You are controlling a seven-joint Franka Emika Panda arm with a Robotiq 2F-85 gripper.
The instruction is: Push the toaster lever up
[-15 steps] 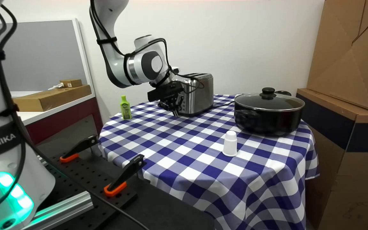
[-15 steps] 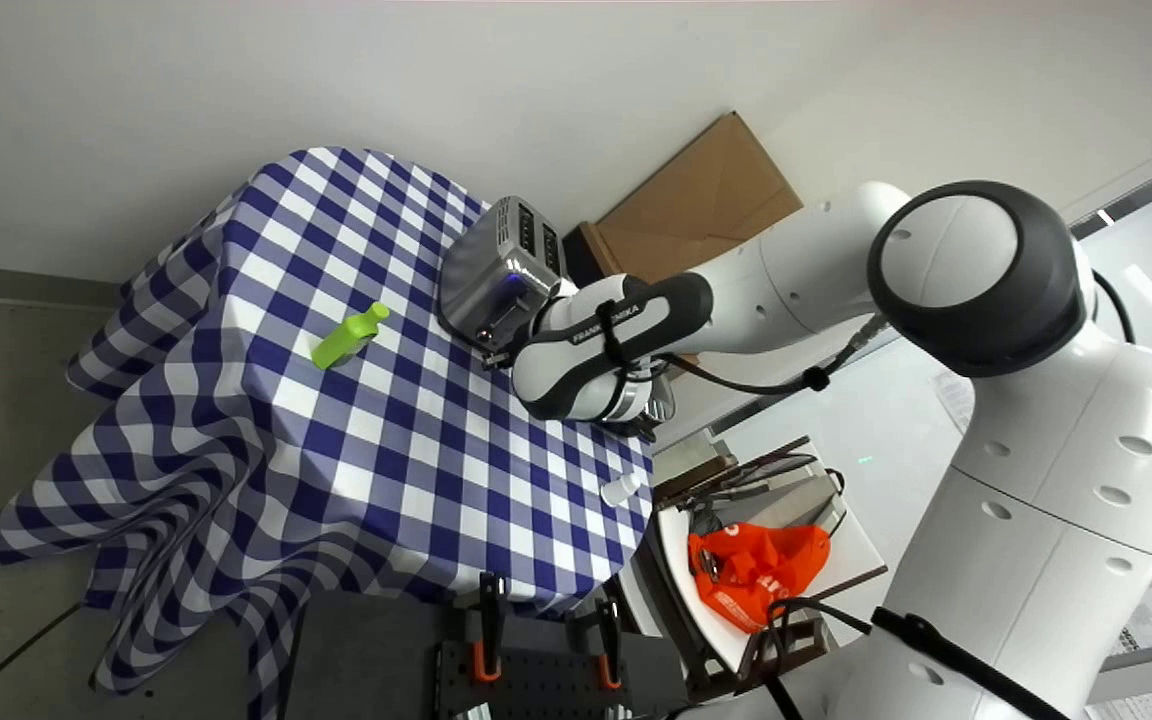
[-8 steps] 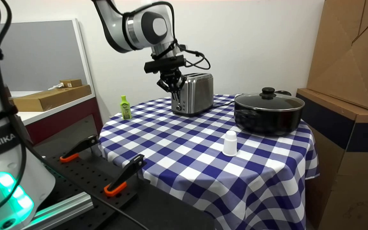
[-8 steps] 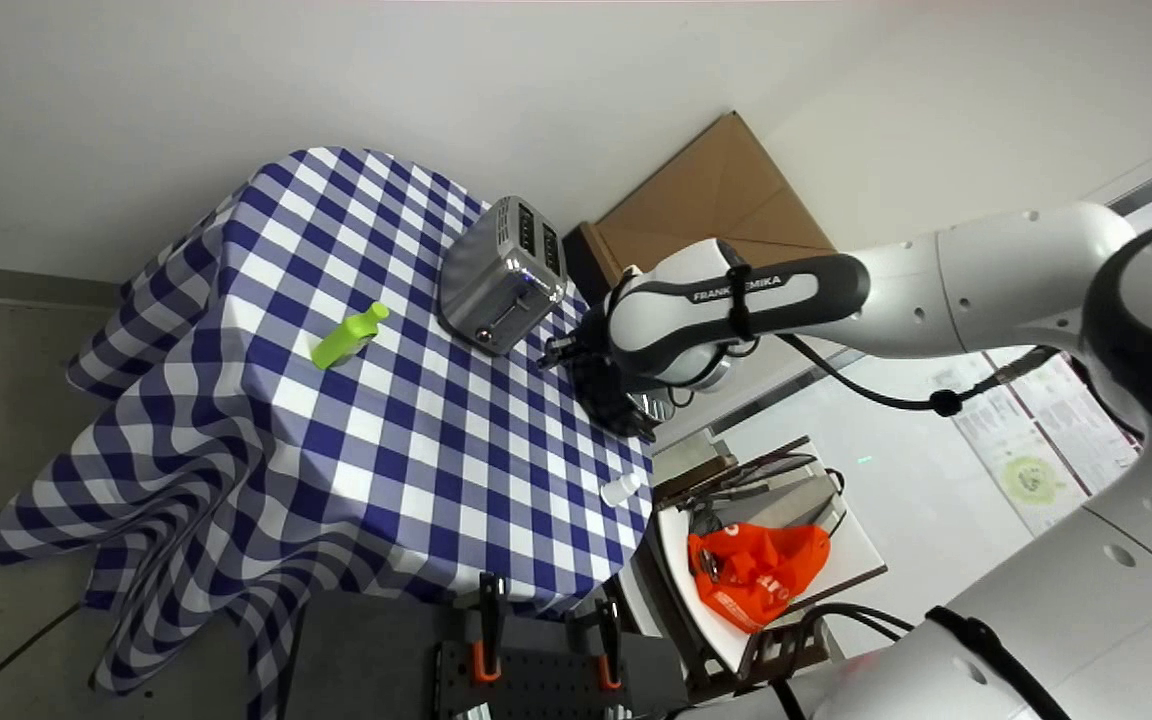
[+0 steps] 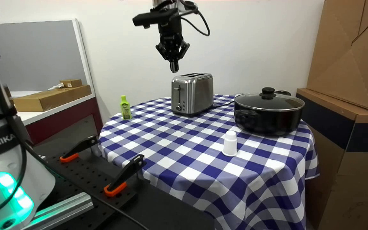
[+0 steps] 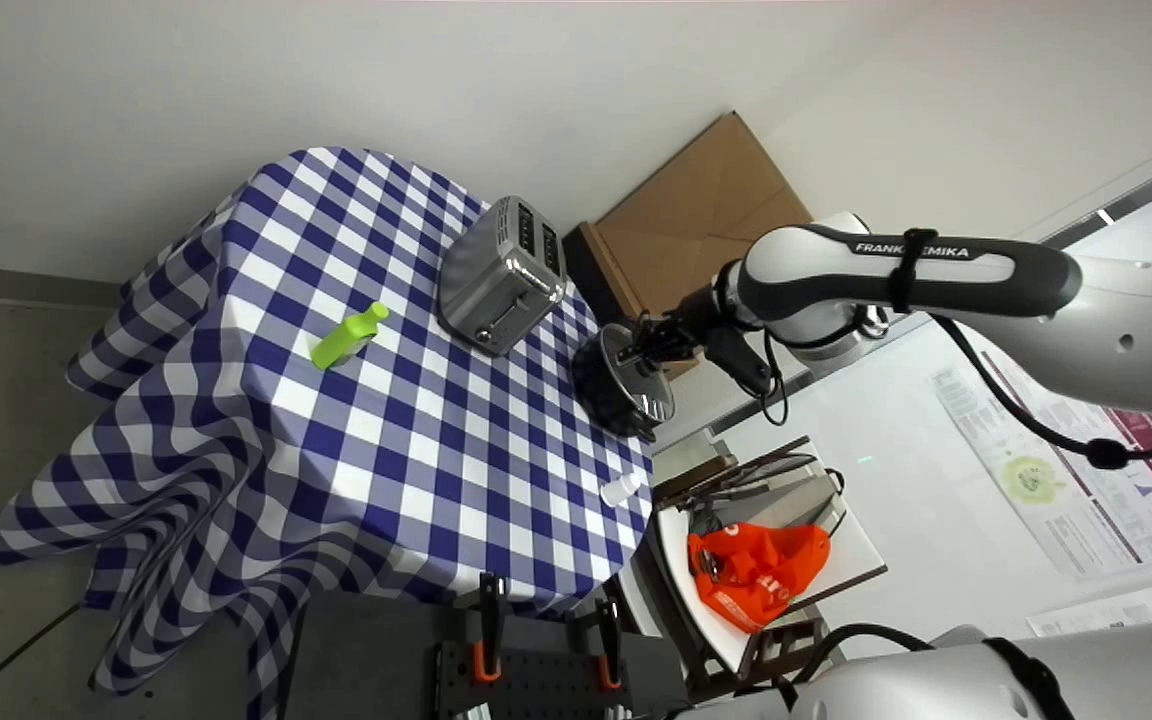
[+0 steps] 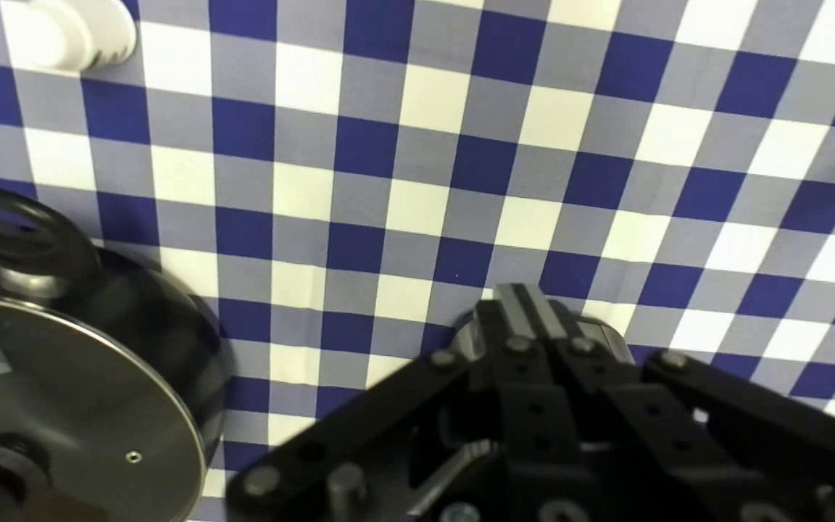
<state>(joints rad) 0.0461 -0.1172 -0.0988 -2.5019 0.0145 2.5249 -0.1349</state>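
The silver toaster (image 5: 200, 94) stands on the checked cloth; it also shows in an exterior view (image 6: 481, 280). Its lever (image 5: 177, 88) is near the top of the slot on the toaster's front face. My gripper (image 5: 174, 71) hangs pointing down, above the level of the toaster's top and apart from it. In an exterior view it (image 6: 626, 357) appears in front of the pot. In the wrist view the fingertips (image 7: 528, 293) are together with nothing between them. They hide most of the toaster (image 7: 609, 335), and the lever cannot be made out there.
A black pot with a glass lid (image 5: 268, 111) stands beside the toaster. A white cup (image 5: 230, 143) is nearer the table's front. A green bottle (image 5: 126, 108) stands on the toaster's other side. Cardboard boxes (image 5: 347, 127) stand beside the table, and a wall is behind it.
My gripper has risen from low at the toaster's front to above its top and drawn back from it. The lever has come into view. The fingers have stayed together.
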